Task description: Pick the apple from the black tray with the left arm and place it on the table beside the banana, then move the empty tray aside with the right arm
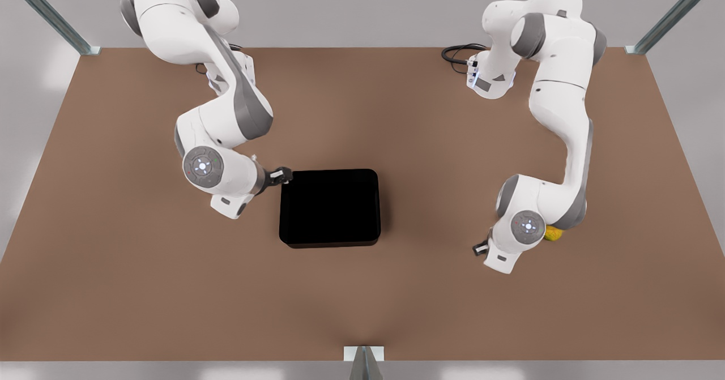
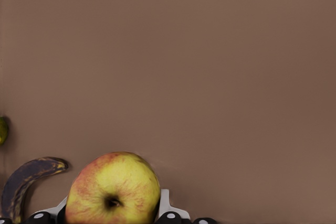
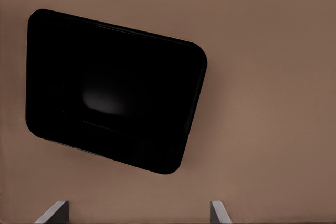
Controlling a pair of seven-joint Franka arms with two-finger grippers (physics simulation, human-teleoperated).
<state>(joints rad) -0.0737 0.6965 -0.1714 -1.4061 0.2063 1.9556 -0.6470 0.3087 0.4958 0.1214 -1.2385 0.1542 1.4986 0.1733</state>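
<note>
No readable text, labels, brands or numbers on any surface in these views.

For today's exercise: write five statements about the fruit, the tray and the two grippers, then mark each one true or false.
1. The apple lies in the black tray. False: the black tray is empty, and the apple sits between the jaws of the left gripper.
2. The banana lies on the table close to the apple. True.
3. The jaws of the right gripper are shut on the tray. False: they stand wide open and hold nothing.
4. In the front view, the tray rests flat on the table between the two arms. True.
5. The banana is bright yellow. False: it is dark purple-brown.
</note>
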